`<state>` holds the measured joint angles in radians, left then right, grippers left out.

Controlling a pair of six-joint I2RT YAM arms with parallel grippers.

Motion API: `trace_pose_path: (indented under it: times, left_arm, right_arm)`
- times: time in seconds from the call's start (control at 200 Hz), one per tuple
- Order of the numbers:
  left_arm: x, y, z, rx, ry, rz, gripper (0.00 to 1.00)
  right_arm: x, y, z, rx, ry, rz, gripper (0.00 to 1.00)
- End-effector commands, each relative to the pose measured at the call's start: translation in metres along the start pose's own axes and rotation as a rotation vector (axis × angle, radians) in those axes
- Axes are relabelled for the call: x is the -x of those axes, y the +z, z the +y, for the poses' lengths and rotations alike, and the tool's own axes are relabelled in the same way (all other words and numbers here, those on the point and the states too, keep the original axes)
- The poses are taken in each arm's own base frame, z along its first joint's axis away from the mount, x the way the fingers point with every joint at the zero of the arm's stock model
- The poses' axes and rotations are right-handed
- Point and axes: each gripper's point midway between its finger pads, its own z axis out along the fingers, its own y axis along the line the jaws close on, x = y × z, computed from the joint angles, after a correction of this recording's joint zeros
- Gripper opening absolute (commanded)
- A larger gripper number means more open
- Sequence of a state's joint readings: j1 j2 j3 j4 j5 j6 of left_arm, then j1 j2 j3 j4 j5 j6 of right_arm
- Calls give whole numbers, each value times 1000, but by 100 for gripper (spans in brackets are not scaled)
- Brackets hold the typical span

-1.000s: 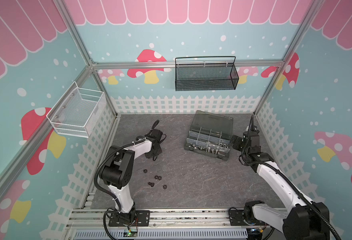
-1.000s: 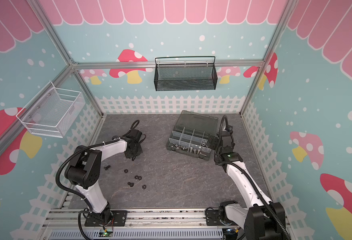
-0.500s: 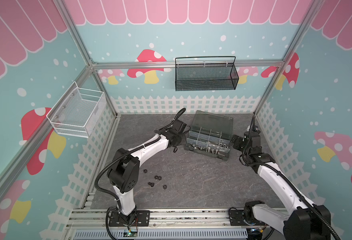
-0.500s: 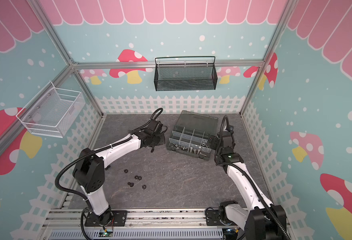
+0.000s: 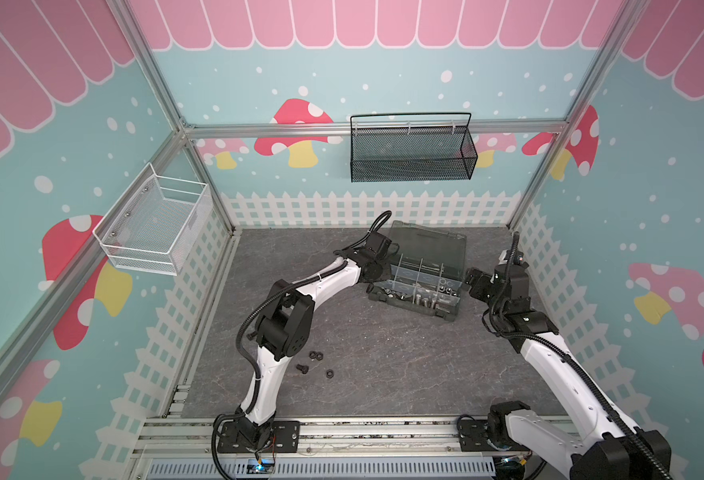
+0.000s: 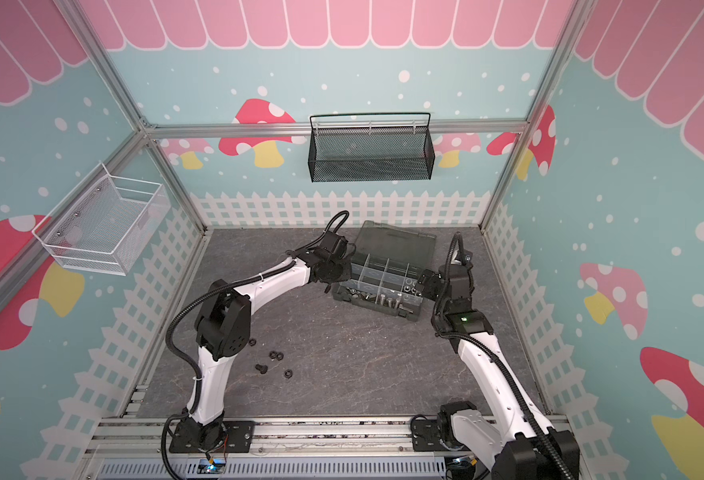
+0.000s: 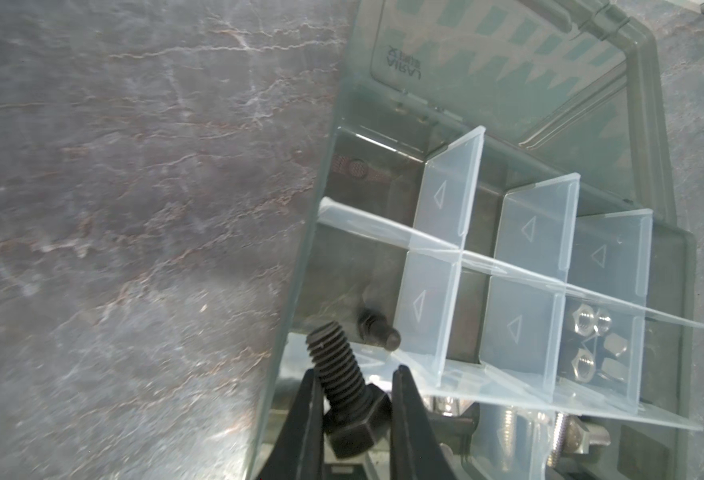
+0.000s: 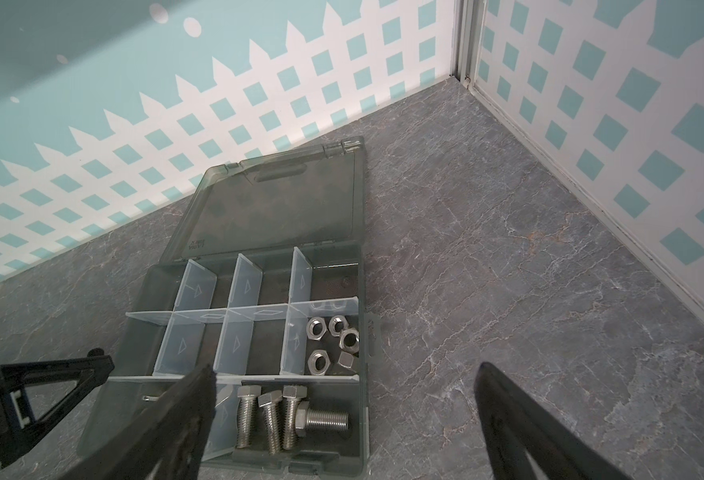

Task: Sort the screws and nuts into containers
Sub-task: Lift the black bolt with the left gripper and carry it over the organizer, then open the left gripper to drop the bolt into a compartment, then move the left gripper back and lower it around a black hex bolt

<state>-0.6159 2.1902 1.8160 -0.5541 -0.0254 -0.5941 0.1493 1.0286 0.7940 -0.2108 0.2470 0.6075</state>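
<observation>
Binned: silver screws [image 8: 283, 419], silver nuts [image 8: 333, 336] in organizer box [image 5: 452, 309]. Clamping black screw [image 7: 344, 399] in left gripper [image 7: 356, 374] at box edge, bottom centre of left wrist view. Holding right gripper [image 8: 344, 368] wide open, empty. Unsorted: black nuts [image 5: 316, 355], lower centre-left in a top view.

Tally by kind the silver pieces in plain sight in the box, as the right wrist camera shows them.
Silver nuts: 5
Silver screws: 4
Total: 9
A finger of the right gripper hides part of the front row.

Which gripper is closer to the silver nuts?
Right. The right gripper hovers by the silver nuts, at their end of the box; the left gripper, holding a black screw, is at the opposite end.
</observation>
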Motion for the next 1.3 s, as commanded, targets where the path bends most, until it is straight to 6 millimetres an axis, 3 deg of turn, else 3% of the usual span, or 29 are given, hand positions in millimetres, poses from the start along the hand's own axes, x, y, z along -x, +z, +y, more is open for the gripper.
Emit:
trace_pose_path:
  times: [0.0, 0.215, 0.345, 0.52, 0.69, 0.845, 1.041, 1.161, 1.291]
  left_arm:
    - [7, 2, -13, -34, 8, 0, 20]
    - [13, 5, -17, -41, 7, -3, 44]
    - [18, -6, -20, -47, 13, -18, 48]
    - [23, -40, -18, -47, 9, -52, 49]
    - [14, -84, 5, -2, -10, -109, 51]
    - [-15, -123, 56, 101, -62, -143, 55]
    - [-73, -168, 157, 277, -228, -129, 61]
    - [-105, -198, 225, 395, -369, -142, 74]
    - [-127, -219, 275, 428, -545, -177, 82]
  right_arm:
    - [-3, -2, -5, -17, 12, 6, 98]
    - [-5, 1, -5, -18, 8, 15, 98]
    - [-5, 2, -4, -16, 3, 18, 98]
    - [-4, 4, -1, -5, 2, 16, 98]
    - [-5, 8, 3, 11, -7, 24, 98]
    - [-5, 11, 5, 19, -17, 33, 98]
    - [-6, 12, 7, 32, -26, 30, 98]
    - [-9, 14, 6, 29, -30, 29, 98]
    - [-12, 19, 9, 39, -35, 40, 98]
